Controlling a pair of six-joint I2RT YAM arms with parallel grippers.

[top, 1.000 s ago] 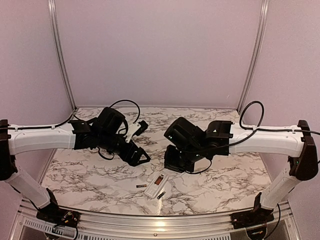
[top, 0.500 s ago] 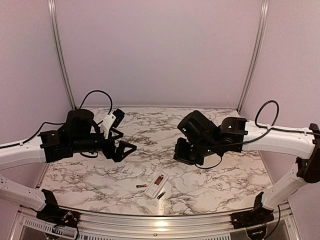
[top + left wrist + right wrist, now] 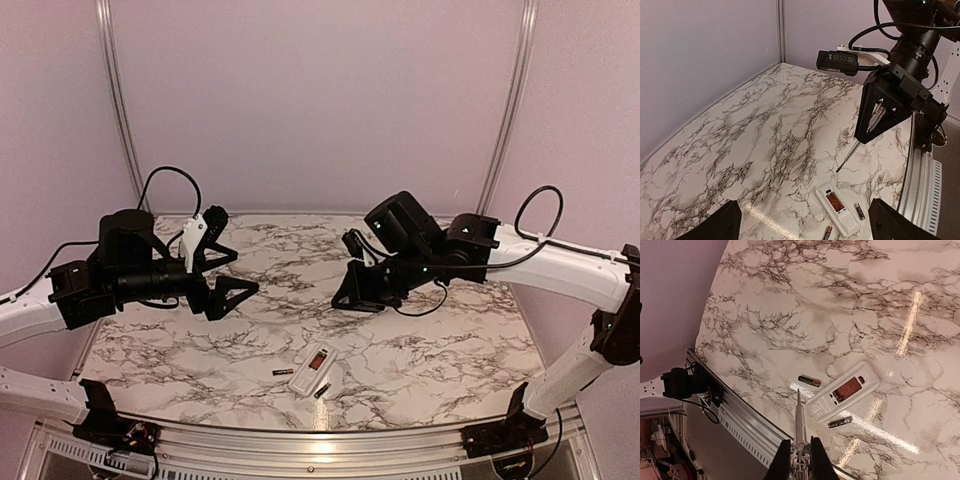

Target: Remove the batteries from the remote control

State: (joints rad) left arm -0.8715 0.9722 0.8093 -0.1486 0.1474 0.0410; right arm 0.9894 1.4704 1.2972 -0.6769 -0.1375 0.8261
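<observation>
The white remote control (image 3: 313, 369) lies near the table's front edge with its back up, and its orange recess (image 3: 847, 388) is empty. One battery (image 3: 283, 371) lies just left of it and another (image 3: 322, 391) at its near right corner. In the left wrist view the remote control (image 3: 839, 209) has a battery (image 3: 859, 211) beside it. My left gripper (image 3: 245, 271) hangs open and empty high over the left of the table. My right gripper (image 3: 346, 297) hovers over the middle, shut on a thin pale grey stick (image 3: 800, 419) that points down toward the left.
An aluminium rail (image 3: 320, 447) runs along the table's front edge, just beyond the remote. Purple walls with metal corner posts (image 3: 120, 110) close off the back and sides. Black cables (image 3: 170, 180) loop above both wrists.
My left arm has drawn back to the left and away from the middle, its gripper still open. My right arm has lifted with the stick. Remote and batteries have not moved.
</observation>
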